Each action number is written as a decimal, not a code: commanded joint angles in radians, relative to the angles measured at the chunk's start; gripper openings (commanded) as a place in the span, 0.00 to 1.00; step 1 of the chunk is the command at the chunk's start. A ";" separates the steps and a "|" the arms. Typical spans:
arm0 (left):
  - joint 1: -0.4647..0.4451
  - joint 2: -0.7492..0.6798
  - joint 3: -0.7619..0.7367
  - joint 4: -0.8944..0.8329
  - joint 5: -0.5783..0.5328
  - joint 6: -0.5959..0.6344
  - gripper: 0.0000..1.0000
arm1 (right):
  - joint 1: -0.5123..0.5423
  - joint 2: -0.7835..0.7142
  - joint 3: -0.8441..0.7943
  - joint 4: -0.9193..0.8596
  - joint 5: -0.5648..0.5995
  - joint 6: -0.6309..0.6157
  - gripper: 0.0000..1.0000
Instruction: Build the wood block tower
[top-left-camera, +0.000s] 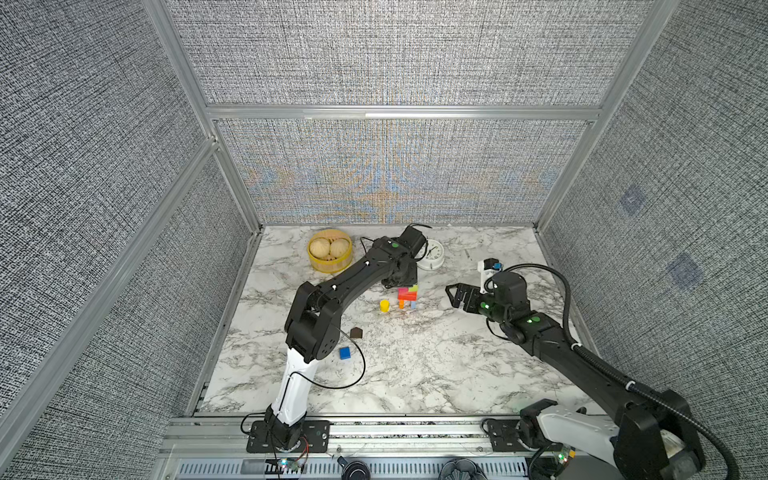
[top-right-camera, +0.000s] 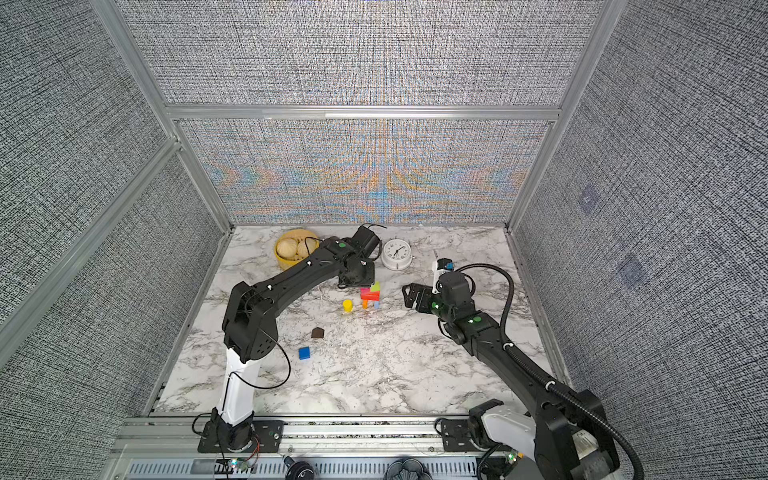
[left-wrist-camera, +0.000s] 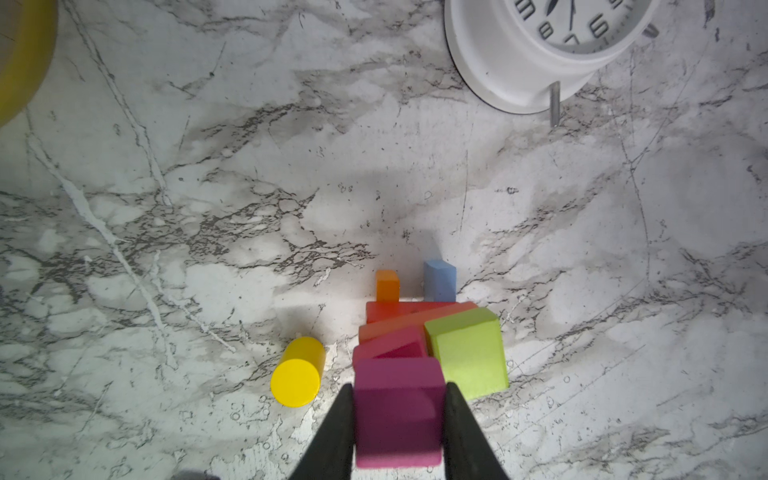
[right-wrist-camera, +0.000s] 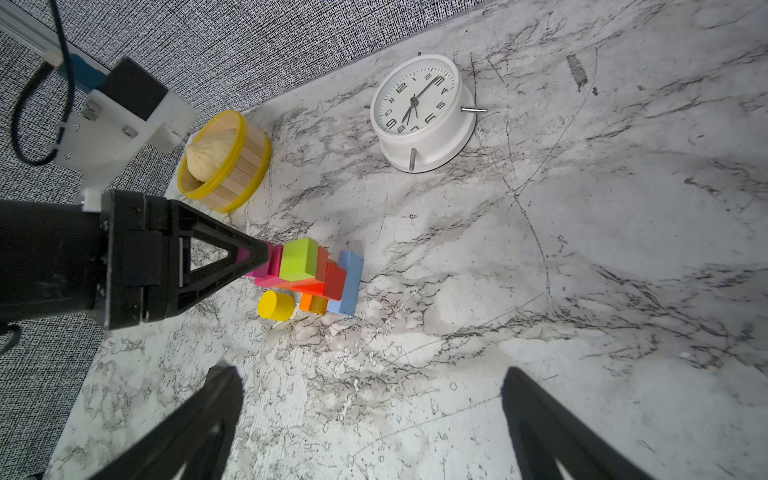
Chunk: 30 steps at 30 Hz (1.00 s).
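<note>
The tower (top-left-camera: 407, 296) (top-right-camera: 370, 296) stands mid-table on an orange leg (left-wrist-camera: 387, 286) and a light-blue leg (left-wrist-camera: 439, 281), with red, orange and pink bricks across them. A green cube (left-wrist-camera: 467, 353) (right-wrist-camera: 298, 259) sits on top at one side. My left gripper (left-wrist-camera: 399, 386) (top-left-camera: 392, 284) is shut on a magenta-pink cube (left-wrist-camera: 398, 415) held beside the green cube, at its level; whether it rests on the pink brick I cannot tell. A yellow cylinder (top-left-camera: 384, 306) (left-wrist-camera: 297, 376) stands next to the tower. My right gripper (right-wrist-camera: 365, 374) (top-left-camera: 452, 294) hovers open and empty to the tower's right.
A brown house-shaped piece (top-left-camera: 356, 332) and a blue cube (top-left-camera: 344, 353) lie loose in front of the left arm. A white alarm clock (top-left-camera: 431, 254) and a yellow steamer basket (top-left-camera: 329, 250) with buns stand at the back. Fabric walls enclose the marble table.
</note>
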 joint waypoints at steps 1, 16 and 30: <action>0.001 0.005 0.006 0.009 -0.008 -0.009 0.33 | 0.001 0.001 0.000 0.021 -0.008 0.001 0.99; 0.001 0.011 0.000 0.019 0.002 -0.008 0.38 | 0.000 0.015 0.004 0.021 -0.015 0.001 0.99; 0.001 -0.034 -0.020 0.031 -0.026 0.007 0.73 | 0.001 0.012 0.006 0.018 -0.019 -0.011 0.99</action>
